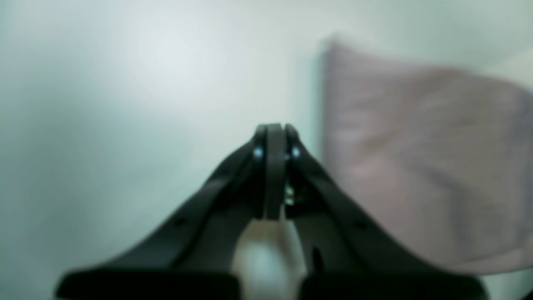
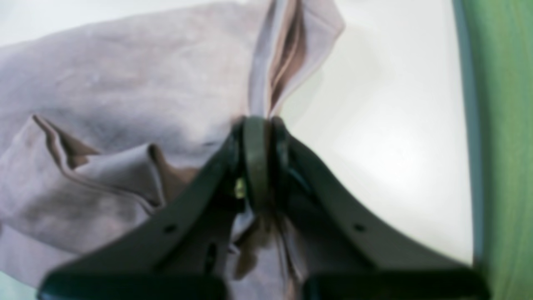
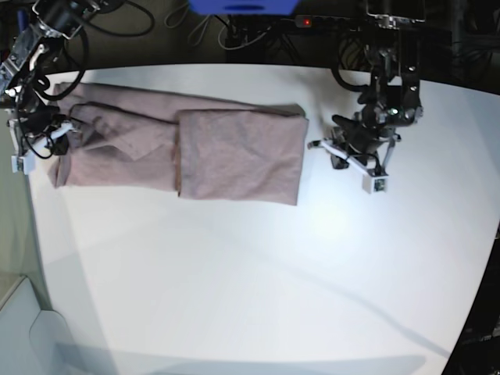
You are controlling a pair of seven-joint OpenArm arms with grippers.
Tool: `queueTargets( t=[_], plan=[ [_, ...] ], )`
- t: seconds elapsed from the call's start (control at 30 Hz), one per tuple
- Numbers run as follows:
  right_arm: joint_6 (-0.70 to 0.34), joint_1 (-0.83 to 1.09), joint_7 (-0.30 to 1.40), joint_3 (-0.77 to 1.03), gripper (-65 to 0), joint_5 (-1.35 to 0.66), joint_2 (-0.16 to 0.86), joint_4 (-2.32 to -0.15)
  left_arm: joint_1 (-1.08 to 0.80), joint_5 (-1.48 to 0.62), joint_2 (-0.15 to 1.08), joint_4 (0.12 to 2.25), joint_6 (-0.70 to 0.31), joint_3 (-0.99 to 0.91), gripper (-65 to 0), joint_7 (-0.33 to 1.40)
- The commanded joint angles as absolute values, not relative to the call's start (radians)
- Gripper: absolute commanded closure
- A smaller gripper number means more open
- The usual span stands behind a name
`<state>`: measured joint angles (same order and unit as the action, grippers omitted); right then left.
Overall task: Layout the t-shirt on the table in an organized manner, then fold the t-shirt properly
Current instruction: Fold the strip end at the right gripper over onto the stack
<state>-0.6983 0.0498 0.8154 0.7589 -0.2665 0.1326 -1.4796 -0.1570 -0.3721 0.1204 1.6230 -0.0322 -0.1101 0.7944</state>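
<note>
Mauve t-shirt (image 3: 195,152) lies partly folded at the table's (image 3: 250,297) 11 o'clock; our right gripper (image 2: 258,121) is clamped on its end, left gripper (image 1: 275,129) together, empty; we should carry the fold over level, edges aligned.

Counts only — quick tally.

T-shirt (image 3: 195,152): 1, the only cloth in view, mauve-pink.

Table (image 3: 234,273): 1, white, w/ a curved edge.

Robot arms: 2 — one per side of the base view.

Grippers: 2. Left gripper (image 1: 275,127) on the base view's right, right gripper (image 2: 258,121) on its left. Each has 2 dark fingers, so 4 fingers total.

Small white camera blocks hanging off the wrists in the base view: 2, one per arm.

Blue object at the top edge behind the table: 1, partly cut off.

Red indicator light beside it: 1.

Cables at the back: several, too tangled to count.
</note>
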Motion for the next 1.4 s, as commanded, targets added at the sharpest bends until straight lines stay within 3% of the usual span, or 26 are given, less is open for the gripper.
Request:
queueTargets(
  t=[0.0,0.37,0.63,1.2,1.37],
  plan=[
    [-0.698,0.042,0.797,0.762,0.0,-0.282,0.148,-1.498,-0.140,-0.390,0.119,1.607,-0.041,-0.110,0.0,0.774],
    [-0.698,0.068,0.865,0.710,0.0,-0.282,0.077,-1.716,-0.097,-0.390,0.077,1.469,-0.041,-0.102,0.0,0.773],
    [-0.698,0.142,0.918,0.575,0.0,-0.282,-0.056,-1.960,-0.093,-0.390,0.076,1.465,-0.041,-0.102,0.0,0.773],
    [-0.698,0.067,0.938,0.093,0.0,-0.277,-0.139,-1.959,-0.096,-0.392,0.074,1.465,-0.041,-0.067,0.0,0.766],
    [-0.698,-0.002,0.934,0.018,0.0,-0.277,-0.142,-1.811,-0.102,-0.392,0.074,1.469,-0.041,-0.067,0.0,0.769]
  ],
)
